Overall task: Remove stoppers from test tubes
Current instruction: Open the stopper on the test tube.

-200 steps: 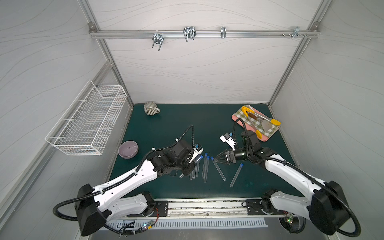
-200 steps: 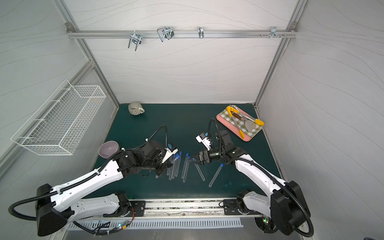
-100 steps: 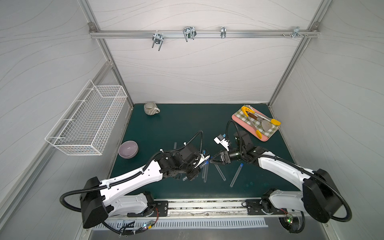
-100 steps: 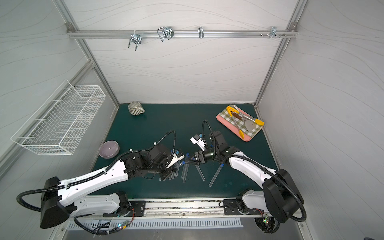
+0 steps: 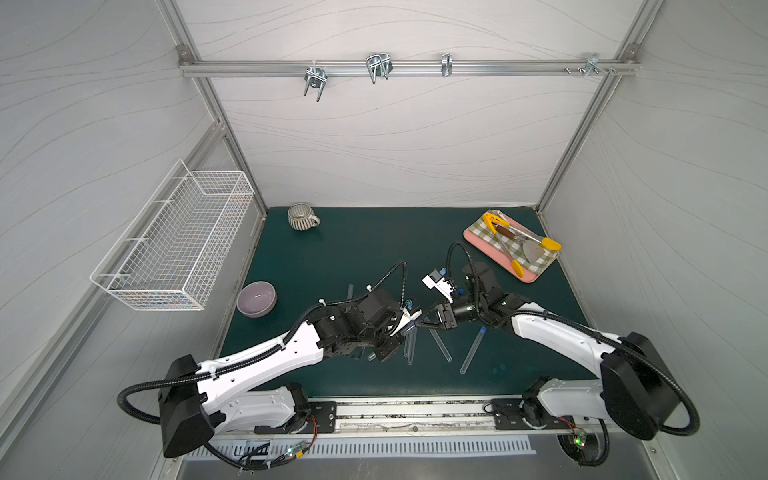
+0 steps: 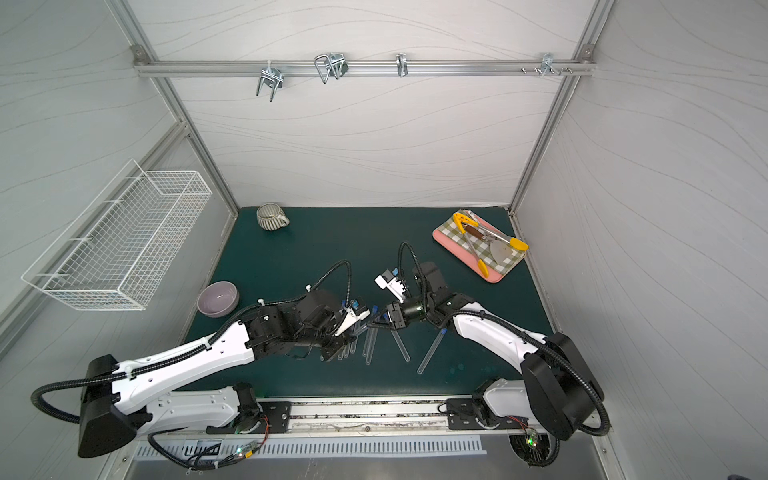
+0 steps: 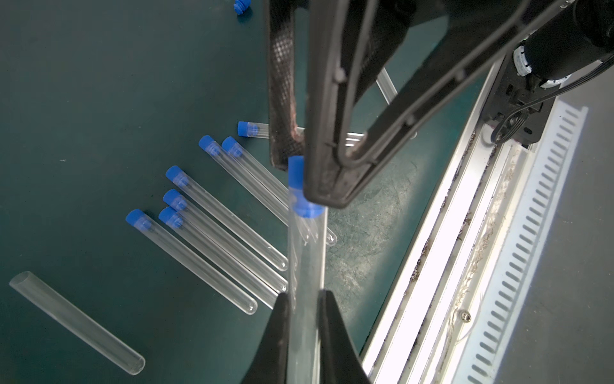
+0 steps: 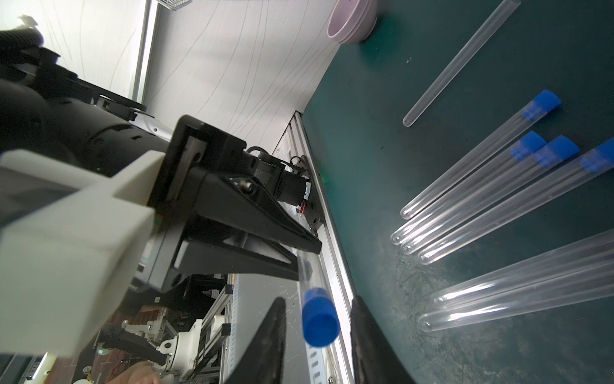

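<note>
My left gripper (image 7: 302, 294) is shut on a clear test tube (image 7: 305, 259) and holds it off the mat, blue stopper (image 7: 300, 189) pointing away. In the right wrist view that stopper (image 8: 319, 319) sits between the fingers of my right gripper (image 8: 318, 301), which is open; a narrow gap shows on each side. Both grippers meet over the mat's middle in both top views, left (image 5: 409, 326) and right (image 5: 424, 323). Several stoppered tubes (image 7: 206, 239) lie side by side on the green mat. One bare tube (image 7: 76, 322) and a loose stopper (image 7: 238, 6) lie apart.
A purple bowl (image 5: 257, 298) sits at the mat's left, a striped mug (image 5: 302, 216) at the back left, and a pink tray (image 5: 530, 277) with utensils at the back right. A wire basket (image 5: 174, 245) hangs on the left wall. The metal rail (image 5: 415, 409) borders the front.
The left arm has carried its tube to the right and the right arm has come in to meet it. The right jaws have narrowed round the blue stopper.
</note>
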Available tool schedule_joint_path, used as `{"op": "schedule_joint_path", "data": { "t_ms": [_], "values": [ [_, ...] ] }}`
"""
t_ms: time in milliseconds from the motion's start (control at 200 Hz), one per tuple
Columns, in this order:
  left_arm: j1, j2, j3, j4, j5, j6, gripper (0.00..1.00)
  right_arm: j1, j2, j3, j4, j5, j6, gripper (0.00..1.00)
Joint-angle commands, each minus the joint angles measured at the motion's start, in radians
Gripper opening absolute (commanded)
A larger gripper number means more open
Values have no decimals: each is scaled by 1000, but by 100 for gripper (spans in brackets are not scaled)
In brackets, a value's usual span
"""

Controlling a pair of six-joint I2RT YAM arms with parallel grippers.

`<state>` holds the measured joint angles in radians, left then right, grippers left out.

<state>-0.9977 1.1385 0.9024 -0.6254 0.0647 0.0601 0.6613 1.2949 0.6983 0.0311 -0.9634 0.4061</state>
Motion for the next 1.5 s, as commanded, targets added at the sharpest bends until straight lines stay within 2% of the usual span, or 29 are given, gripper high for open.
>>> {"op": "schedule_joint_path", "data": {
  "t_ms": [0,340,1181,1496],
  "values": [
    [-6,-17,36,30,3,26,0,12,9,9,26,-23,-1,30],
    [-5,-20,35,33,-3,23,0,14,5,5,20,-22,-5,20],
    [-5,-17,33,22,-51,19,0,15,-26,30,-106,40,-89,5],
    [-5,-2,34,12,-78,24,0,-33,-57,21,-63,-21,-47,3]
  ]
}}
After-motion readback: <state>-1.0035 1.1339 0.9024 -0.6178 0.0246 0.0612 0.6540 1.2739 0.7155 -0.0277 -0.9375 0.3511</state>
